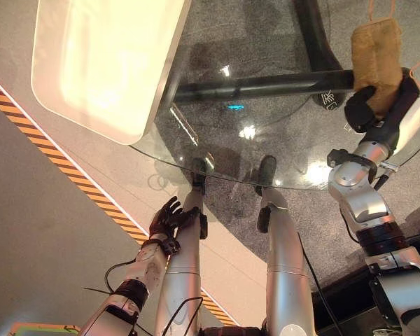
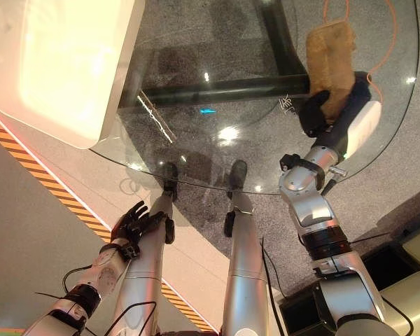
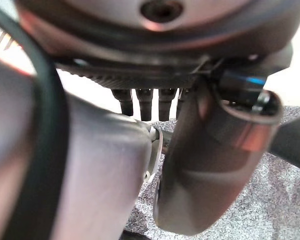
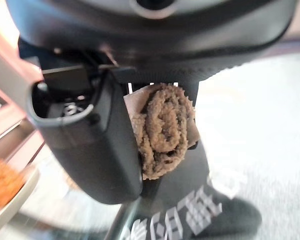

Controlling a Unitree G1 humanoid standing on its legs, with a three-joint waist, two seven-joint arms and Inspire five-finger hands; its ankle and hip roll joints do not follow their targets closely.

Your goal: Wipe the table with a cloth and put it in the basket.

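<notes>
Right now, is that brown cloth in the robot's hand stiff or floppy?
Probably floppy: the brown cloth looks bunched into soft folds under the right hand. Its fuzzy, terry-like surface suggests it's light and not slippery, so it would likely drag across the glass table rather than roll.

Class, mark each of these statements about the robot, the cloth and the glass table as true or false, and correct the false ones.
1. The right hand grips the brown fluffy cloth. True.
2. The cloth lies on the round glass table. True.
3. The left hand presses on the glass. False: it hangs below the table's edge, holding nothing.
4. The white rectangular basket already holds the cloth. False: the cloth is on the glass, away from the basket, in the right hand.
</notes>
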